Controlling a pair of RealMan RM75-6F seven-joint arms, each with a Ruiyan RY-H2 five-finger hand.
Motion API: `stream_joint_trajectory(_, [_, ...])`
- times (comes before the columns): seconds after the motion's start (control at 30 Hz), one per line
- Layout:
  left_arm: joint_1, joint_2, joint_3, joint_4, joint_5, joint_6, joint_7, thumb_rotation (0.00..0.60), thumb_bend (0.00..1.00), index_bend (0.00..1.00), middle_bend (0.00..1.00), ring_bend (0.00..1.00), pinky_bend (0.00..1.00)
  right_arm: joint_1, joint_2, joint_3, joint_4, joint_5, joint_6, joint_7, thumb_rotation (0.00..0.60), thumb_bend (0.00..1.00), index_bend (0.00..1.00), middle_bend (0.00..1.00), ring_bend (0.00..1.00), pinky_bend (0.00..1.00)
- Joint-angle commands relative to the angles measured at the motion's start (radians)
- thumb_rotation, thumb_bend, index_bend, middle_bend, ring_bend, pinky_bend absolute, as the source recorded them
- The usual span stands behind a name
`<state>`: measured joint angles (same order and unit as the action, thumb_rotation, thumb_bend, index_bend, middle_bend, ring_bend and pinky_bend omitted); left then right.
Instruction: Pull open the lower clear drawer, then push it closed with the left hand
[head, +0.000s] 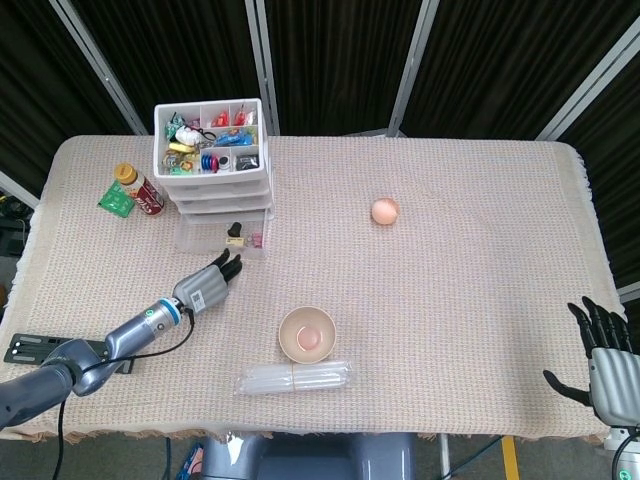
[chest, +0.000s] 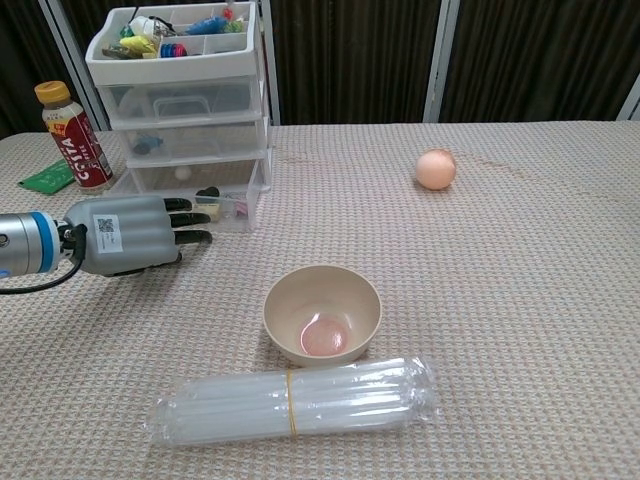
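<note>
The white drawer unit (head: 212, 150) (chest: 185, 110) stands at the far left of the table. Its lower clear drawer (head: 222, 238) (chest: 205, 205) sticks out toward me with small items inside. My left hand (head: 208, 285) (chest: 130, 235) lies flat just in front of it, holding nothing. Its stretched fingertips (head: 232, 264) (chest: 192, 220) are at the drawer's front wall, touching or nearly so. My right hand (head: 605, 358) hangs at the table's near right corner with fingers spread and empty; the chest view does not show it.
A capped bottle (head: 135, 188) (chest: 70, 135) and a green packet (head: 116, 200) (chest: 45, 178) lie left of the unit. A beige bowl (head: 307, 334) (chest: 322, 312) and a bundle of clear tubes (head: 295, 378) (chest: 295, 400) sit near the front. A peach ball (head: 385, 211) (chest: 436, 169) rests mid-table.
</note>
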<state>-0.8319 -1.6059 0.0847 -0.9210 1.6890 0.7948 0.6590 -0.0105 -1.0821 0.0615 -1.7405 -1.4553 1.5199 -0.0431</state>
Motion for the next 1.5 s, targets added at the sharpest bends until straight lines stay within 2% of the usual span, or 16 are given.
stream_joint_trajectory(0.03, [-0.002,-0.009,-0.011,0.007,-0.012,-0.001,-0.005,0.600,0.50,0.28,0.08,0.00,0.09,0.000,0.000,0.001,0.000,0.001,0.000,0.000,0.600,0.08,0.09,0.00,0.00,0.00])
stream_joint_trajectory(0.3, [-0.010,-0.027,-0.030,0.021,-0.034,-0.002,-0.008,0.600,0.50,0.28,0.08,0.00,0.09,0.000,0.001,0.002,-0.002,0.006,-0.002,0.002,0.600,0.08,0.09,0.00,0.00,0.00])
stream_joint_trajectory(0.53, [-0.013,-0.032,-0.026,0.010,-0.034,-0.004,-0.004,0.600,0.50,0.27,0.08,0.00,0.09,0.001,0.002,0.002,-0.002,0.006,-0.003,0.005,0.600,0.08,0.09,0.00,0.00,0.00])
stream_joint_trajectory(0.77, [-0.010,-0.044,-0.052,0.008,-0.075,-0.009,0.001,0.600,0.50,0.27,0.08,0.00,0.09,0.001,0.002,0.003,-0.002,0.007,-0.003,0.005,0.600,0.08,0.09,0.00,0.00,0.00])
stream_joint_trajectory(1.0, [-0.017,-0.055,-0.036,-0.018,-0.054,0.003,0.009,0.600,0.50,0.27,0.08,0.00,0.09,0.000,0.002,0.003,-0.002,0.007,-0.003,0.006,0.600,0.07,0.09,0.00,0.00,0.00])
stream_joint_trajectory(1.2, [-0.021,-0.063,-0.042,-0.007,-0.062,0.004,0.016,0.600,0.50,0.27,0.08,0.00,0.09,0.000,0.003,0.003,-0.001,0.007,-0.001,0.006,0.600,0.08,0.09,0.00,0.00,0.00])
stream_joint_trajectory(1.5, [-0.015,-0.022,-0.026,0.013,-0.065,0.000,0.017,0.600,0.50,0.27,0.08,0.00,0.09,-0.001,0.003,0.004,-0.002,0.010,-0.001,0.007,0.600,0.08,0.09,0.00,0.00,0.00])
